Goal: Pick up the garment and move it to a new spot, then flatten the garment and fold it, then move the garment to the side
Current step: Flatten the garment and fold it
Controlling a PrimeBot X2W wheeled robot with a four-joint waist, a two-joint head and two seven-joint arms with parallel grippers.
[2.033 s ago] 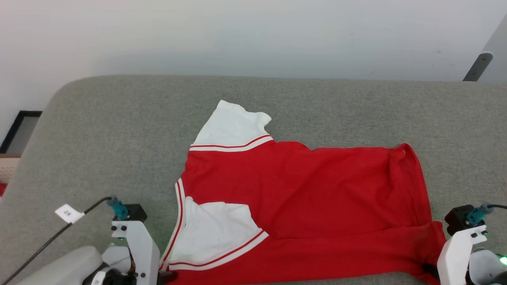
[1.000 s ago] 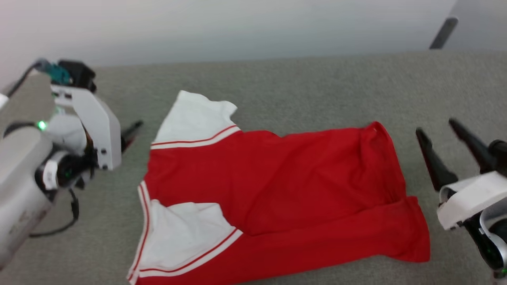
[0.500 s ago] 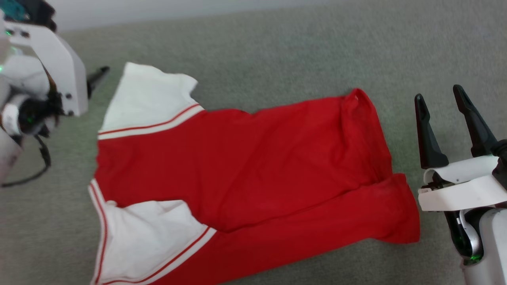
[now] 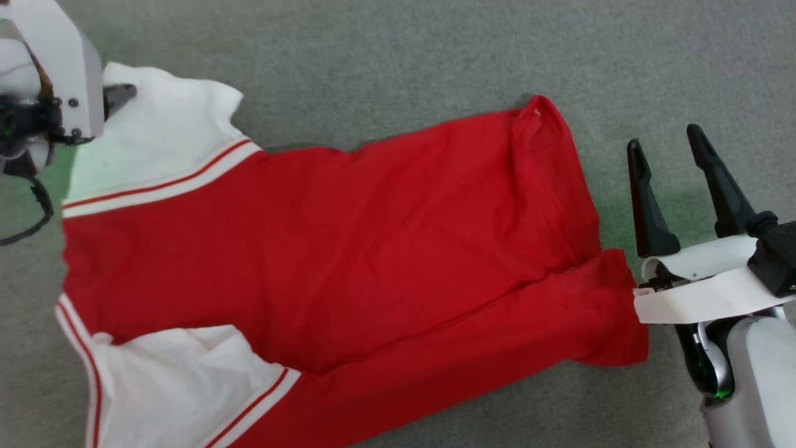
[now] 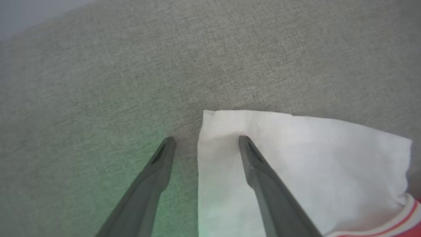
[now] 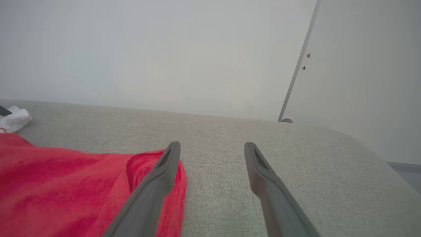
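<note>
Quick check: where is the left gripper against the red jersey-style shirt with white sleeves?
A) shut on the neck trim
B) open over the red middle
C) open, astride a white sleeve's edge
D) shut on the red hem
C: the left gripper is open, one finger over the white sleeve of the red jersey-style shirt, the other over the grey woven surface.

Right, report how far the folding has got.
Done: the garment lies spread on the grey cushion, its near side looks folded over. In hand: the open left pincer straddles the far sleeve edge, the open right pincer sits beside the hem. Left: grasping, the far fold, moving aside.
</note>
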